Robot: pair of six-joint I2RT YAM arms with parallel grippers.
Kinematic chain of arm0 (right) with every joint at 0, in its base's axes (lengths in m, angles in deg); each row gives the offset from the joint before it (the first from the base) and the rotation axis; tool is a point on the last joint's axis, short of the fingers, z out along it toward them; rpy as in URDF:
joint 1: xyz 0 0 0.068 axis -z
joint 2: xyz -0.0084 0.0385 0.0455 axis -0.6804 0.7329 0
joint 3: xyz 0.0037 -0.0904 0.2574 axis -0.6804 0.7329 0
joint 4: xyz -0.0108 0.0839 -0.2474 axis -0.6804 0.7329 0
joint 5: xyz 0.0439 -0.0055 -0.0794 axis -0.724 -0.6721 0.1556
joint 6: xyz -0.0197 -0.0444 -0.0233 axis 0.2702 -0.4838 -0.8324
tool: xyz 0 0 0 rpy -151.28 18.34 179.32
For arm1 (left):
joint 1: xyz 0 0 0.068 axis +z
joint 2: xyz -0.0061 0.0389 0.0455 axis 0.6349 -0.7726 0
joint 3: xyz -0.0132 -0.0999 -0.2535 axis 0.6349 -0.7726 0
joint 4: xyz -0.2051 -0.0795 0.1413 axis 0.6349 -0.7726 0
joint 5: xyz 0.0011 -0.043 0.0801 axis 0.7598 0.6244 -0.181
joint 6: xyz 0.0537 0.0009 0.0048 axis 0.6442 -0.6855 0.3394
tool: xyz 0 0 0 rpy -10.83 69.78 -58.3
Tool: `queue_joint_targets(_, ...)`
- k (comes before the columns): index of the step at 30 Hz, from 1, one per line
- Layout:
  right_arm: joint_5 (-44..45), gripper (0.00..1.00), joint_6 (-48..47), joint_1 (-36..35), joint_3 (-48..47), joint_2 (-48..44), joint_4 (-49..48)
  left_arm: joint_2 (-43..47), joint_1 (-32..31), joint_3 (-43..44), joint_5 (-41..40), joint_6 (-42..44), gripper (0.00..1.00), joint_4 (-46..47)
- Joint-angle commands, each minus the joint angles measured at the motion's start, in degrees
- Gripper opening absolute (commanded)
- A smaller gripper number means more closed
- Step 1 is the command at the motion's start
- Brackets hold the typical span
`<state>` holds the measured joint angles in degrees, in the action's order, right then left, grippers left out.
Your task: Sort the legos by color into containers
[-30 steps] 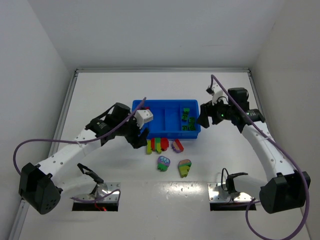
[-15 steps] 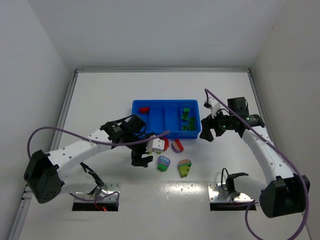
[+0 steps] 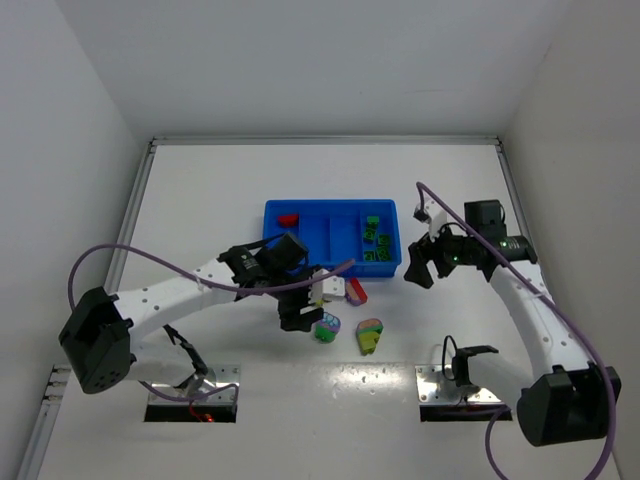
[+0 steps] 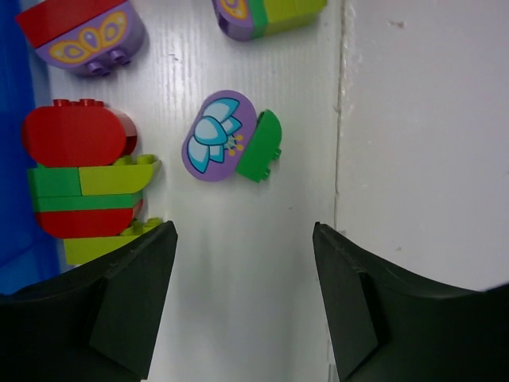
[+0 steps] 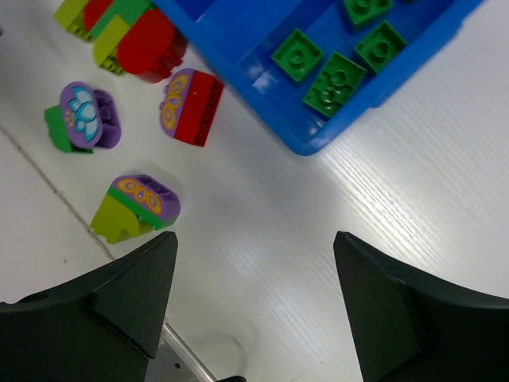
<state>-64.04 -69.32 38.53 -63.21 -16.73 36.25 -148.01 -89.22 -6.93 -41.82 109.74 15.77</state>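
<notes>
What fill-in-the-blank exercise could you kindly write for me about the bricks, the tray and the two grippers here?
1. Seen from the top camera, the flat bricks in the right-end compartment of the blue tray are ____.
2. The lone brick in the tray's left-end compartment is ____.
3. The left gripper hangs over the flower-printed brick, whose printed face is ____.
4. The right gripper holds nothing; its jaws stand ____.

Missing words: green; red; purple; open.

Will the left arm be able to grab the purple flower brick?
Probably yes. The left gripper is open and empty, right by the purple flower brick, with only bare table between. The red and green stack sits apart to one side.
</notes>
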Motion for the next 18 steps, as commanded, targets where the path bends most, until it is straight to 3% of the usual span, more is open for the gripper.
queue_joint_targets(1,-8.41,0.81,-9.68,-1.11,-2.28,-2.04,3.19,0.01,0.31,-0.62,-1.97,-12.26,0.75,6.4)
queue_joint_targets(3,-11.5,0.82,-17.06,-2.6,-4.11,-2.04,5.82,1.15,2.33,-1.67,-2.58,-16.82,0.75,8.77)
queue_joint_targets(9,-12.04,0.83,-20.95,-8.48,-9.31,5.33,10.14,2.3,4.1,-2.38,-4.25,-19.14,0.74,9.92)
queue_joint_targets(18,-7.57,0.83,-26.94,-14.21,-4.31,5.34,12.09,3.44,4.71,-3.52,-5.49,-19.75,0.74,11.59)
